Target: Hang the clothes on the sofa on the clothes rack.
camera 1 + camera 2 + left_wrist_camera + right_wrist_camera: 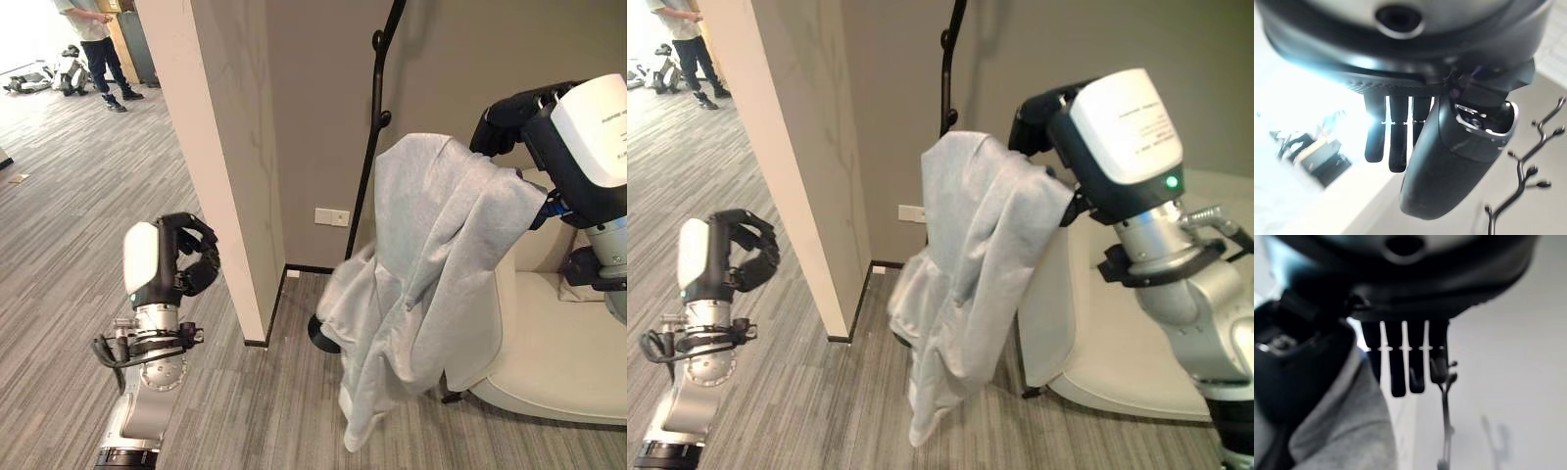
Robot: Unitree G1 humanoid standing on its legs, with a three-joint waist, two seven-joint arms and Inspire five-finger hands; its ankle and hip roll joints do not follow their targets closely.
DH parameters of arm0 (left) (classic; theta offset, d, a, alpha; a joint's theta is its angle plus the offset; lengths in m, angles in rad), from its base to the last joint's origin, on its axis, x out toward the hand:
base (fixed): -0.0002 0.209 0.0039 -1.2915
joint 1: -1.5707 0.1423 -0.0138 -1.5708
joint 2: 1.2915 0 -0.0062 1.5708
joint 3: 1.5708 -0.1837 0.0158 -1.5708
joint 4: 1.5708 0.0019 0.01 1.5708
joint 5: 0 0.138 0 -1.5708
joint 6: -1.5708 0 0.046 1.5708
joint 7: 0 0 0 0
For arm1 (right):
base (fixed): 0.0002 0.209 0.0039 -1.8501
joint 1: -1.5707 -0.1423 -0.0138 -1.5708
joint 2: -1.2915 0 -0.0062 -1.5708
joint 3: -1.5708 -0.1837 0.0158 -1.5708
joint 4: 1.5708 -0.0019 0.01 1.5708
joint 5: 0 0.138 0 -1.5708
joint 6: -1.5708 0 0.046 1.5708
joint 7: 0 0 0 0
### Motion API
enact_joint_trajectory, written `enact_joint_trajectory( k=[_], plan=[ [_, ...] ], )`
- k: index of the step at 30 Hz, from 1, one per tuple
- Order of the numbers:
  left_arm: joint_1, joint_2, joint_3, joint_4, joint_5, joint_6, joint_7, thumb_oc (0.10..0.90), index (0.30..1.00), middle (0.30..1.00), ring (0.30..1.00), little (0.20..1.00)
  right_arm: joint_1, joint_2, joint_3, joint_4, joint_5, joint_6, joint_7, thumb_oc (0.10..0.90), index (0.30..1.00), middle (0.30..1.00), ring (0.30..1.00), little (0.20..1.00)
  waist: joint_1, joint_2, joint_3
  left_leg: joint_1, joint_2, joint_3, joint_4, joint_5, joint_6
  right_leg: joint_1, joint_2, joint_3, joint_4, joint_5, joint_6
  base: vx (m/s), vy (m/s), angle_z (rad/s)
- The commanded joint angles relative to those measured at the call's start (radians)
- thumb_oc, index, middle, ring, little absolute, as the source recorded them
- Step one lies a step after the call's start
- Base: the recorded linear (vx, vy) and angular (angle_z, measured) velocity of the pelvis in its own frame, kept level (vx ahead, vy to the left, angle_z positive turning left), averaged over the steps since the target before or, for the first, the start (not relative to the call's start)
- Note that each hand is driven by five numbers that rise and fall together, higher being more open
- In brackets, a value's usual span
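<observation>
A light grey sweatshirt [421, 255] hangs from my right hand [505, 117], which is raised and shut on its upper edge; in the right wrist view the cloth [1347, 431] lies by the thumb. The black clothes rack [377, 108] stands just behind the garment, its pole rising past the hand and its round base [321, 336] on the floor. Its branching hooks [1520, 181] appear in the left wrist view. The sweatshirt's lower part dangles in front of the cream sofa [558, 343]. My left hand [191, 257] is held up at the left, empty, with its fingers loosely bent.
A beige wall pillar [225, 166] juts out between my left hand and the rack. A white wall outlet [332, 216] sits low behind the pole. Far off at the upper left a person [98, 39] stands on the grey plank floor near some equipment [39, 78].
</observation>
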Motion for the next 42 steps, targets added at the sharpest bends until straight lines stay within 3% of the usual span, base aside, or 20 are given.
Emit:
enact_joint_trajectory(
  k=[1,4,5,6,7,8,10,15,19,22,24,34,42],
  plan=[
    [-0.087,0.046,-0.022,-0.080,0.009,-0.058,0.057,0.400,0.300,0.300,0.300,0.300,-0.129,-0.001,-0.121,0.053,0.073,0.031,-0.053,0.400,0.300,0.300,0.300,0.300,0.040,-0.013,-0.107,0.030,0.017,0.004,0.015,-0.181,-0.002,-0.119,-0.035,0.015,0.123,-0.056,0.034,0.00,0.000,0.00],
    [-0.073,0.042,-0.057,-0.075,-0.003,-0.077,0.025,0.400,0.300,0.300,0.300,0.300,-0.145,-0.007,-0.111,0.052,0.076,0.028,-0.051,0.400,0.300,0.300,0.300,0.300,0.042,-0.016,-0.104,0.030,0.014,0.004,0.014,-0.181,0.000,-0.120,-0.037,0.015,0.124,-0.054,0.034,0.00,0.000,0.00],
    [-0.056,0.040,-0.099,-0.063,-0.029,-0.098,-0.016,0.800,0.900,0.900,0.900,0.900,-0.167,-0.015,-0.096,0.061,0.082,0.031,-0.054,0.400,0.300,0.300,0.300,0.300,0.042,-0.017,-0.101,0.030,0.013,0.004,0.016,-0.181,0.001,-0.121,-0.037,0.017,0.126,-0.052,0.034,0.00,0.000,0.00],
    [-0.019,0.045,-0.174,-0.057,-0.086,-0.127,-0.094,0.800,0.900,0.900,0.900,0.900,-0.212,-0.023,-0.065,0.063,0.092,0.033,-0.052,0.400,0.300,0.300,0.300,0.300,0.047,-0.020,-0.095,0.029,0.012,0.002,0.017,-0.180,0.003,-0.124,-0.037,0.017,0.127,-0.051,0.034,0.00,0.000,0.00],
    [-0.018,0.045,-0.172,-0.056,-0.090,-0.128,-0.097,0.800,0.900,0.900,0.900,0.900,-0.219,-0.025,-0.057,0.068,0.092,0.033,-0.054,0.400,0.300,0.300,0.300,0.300,0.046,-0.019,-0.096,0.030,0.012,0.003,0.017,-0.180,0.003,-0.124,-0.037,0.017,0.127,-0.051,0.034,0.00,0.000,0.00],
    [0.020,0.058,-0.236,-0.061,-0.139,-0.151,-0.176,0.800,0.900,0.900,0.900,0.900,-0.257,-0.044,-0.034,0.078,0.096,0.038,-0.053,0.400,0.300,0.300,0.300,0.300,0.051,-0.021,-0.090,0.027,0.012,0.001,0.020,-0.180,0.004,-0.122,-0.037,0.018,0.127,-0.050,0.034,0.00,0.000,0.00],
    [0.056,0.071,-0.275,-0.077,-0.199,-0.170,-0.246,0.800,0.900,0.900,0.900,0.900,-0.304,-0.067,0.002,0.103,0.096,0.043,-0.056,0.400,0.300,0.300,0.300,0.300,0.059,-0.021,-0.087,0.027,0.011,0.000,0.022,-0.181,0.005,-0.122,-0.038,0.017,0.126,-0.048,0.034,0.00,0.000,0.00],
    [0.144,0.089,-0.369,-0.121,-0.334,-0.186,-0.347,0.800,0.900,0.900,0.900,0.900,-0.458,-0.106,0.134,0.212,0.078,0.073,-0.082,0.400,0.300,0.300,0.300,0.300,0.075,-0.022,-0.075,0.024,0.008,0.000,0.029,-0.184,0.011,-0.122,-0.041,0.021,0.121,-0.043,0.037,0.00,0.000,0.00],
    [0.182,0.085,-0.399,-0.173,-0.427,-0.191,-0.387,0.800,0.900,0.900,0.900,0.900,-0.543,-0.090,0.195,0.264,0.065,0.090,-0.110,0.400,0.300,0.300,0.300,0.300,0.084,-0.021,-0.068,0.020,0.004,-0.001,0.033,-0.187,0.015,-0.122,-0.045,0.017,0.117,-0.039,0.040,0.00,0.000,0.00],
    [0.092,0.059,-0.441,-0.098,-0.290,-0.181,-0.306,0.800,0.900,0.900,0.900,0.900,-0.559,-0.013,0.199,0.193,0.037,0.093,-0.116,0.400,0.300,0.300,0.300,0.300,0.080,-0.024,-0.067,0.019,0.001,-0.005,0.033,-0.184,0.016,-0.120,-0.049,0.015,0.120,-0.043,0.038,0.00,-0.025,0.07],
    [-0.089,0.019,-0.539,-0.007,-0.138,-0.165,-0.222,0.800,0.900,0.900,0.900,0.900,-0.596,0.058,0.240,0.126,0.048,0.083,-0.115,0.400,0.300,0.300,0.300,0.300,0.066,-0.033,-0.074,0.024,0.001,-0.005,0.027,-0.184,0.016,-0.122,-0.047,0.020,0.123,-0.046,0.036,0.01,-0.051,0.06],
    [-0.321,-0.073,-0.747,0.239,0.002,-0.148,-0.188,0.800,0.900,0.900,0.900,0.900,-0.715,0.153,0.340,0.113,0.085,0.083,-0.131,0.400,0.300,0.300,0.300,0.300,0.040,-0.033,-0.072,0.033,0.003,0.005,0.021,-0.182,0.017,-0.127,-0.040,0.037,0.126,-0.050,0.029,0.00,-0.014,0.00],
    [-0.343,-0.116,-0.801,0.365,0.000,-0.127,-0.187,0.800,0.900,0.900,0.900,0.900,-0.738,0.192,0.349,0.100,0.104,0.093,-0.141,0.400,0.300,0.300,0.300,0.300,0.036,-0.032,-0.075,0.040,0.007,0.012,0.016,-0.182,0.016,-0.124,-0.034,0.041,0.124,-0.054,0.025,0.01,-0.014,-0.04]
  ],
)
